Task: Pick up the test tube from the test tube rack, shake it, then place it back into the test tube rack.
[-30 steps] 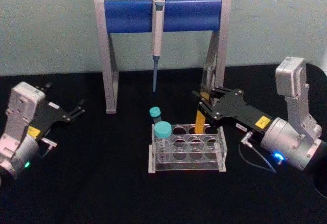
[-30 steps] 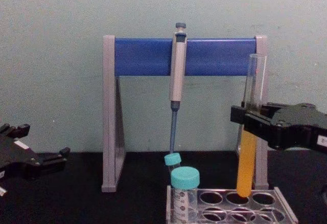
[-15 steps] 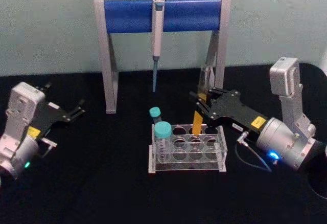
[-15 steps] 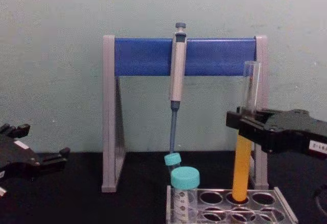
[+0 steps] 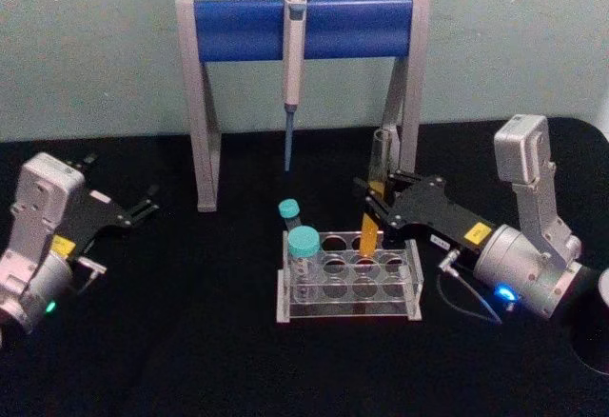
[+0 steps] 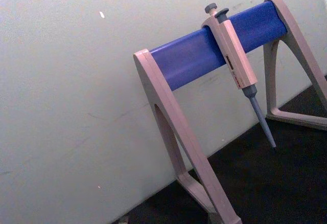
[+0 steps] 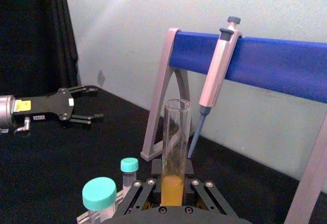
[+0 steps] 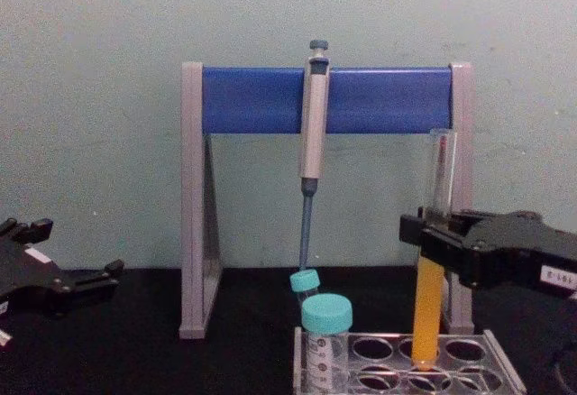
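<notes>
As the right gripper [image 5: 378, 198] is clenched on the test tube [image 8: 427, 305] about mid-length, the tube stands upright, long axis vertical, its orange lower end at the mouth of a far-row hole of the rack [image 5: 348, 312], second from right. Likely needs only straight descent, then release. Right arm reaches in low from right, wrist level. Idle left gripper [image 7: 97, 102] released, parked far left.

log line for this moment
right gripper: shut on test tube | test tube: near upright, lower end in test tube rack hole | left gripper: open, parked left
</notes>
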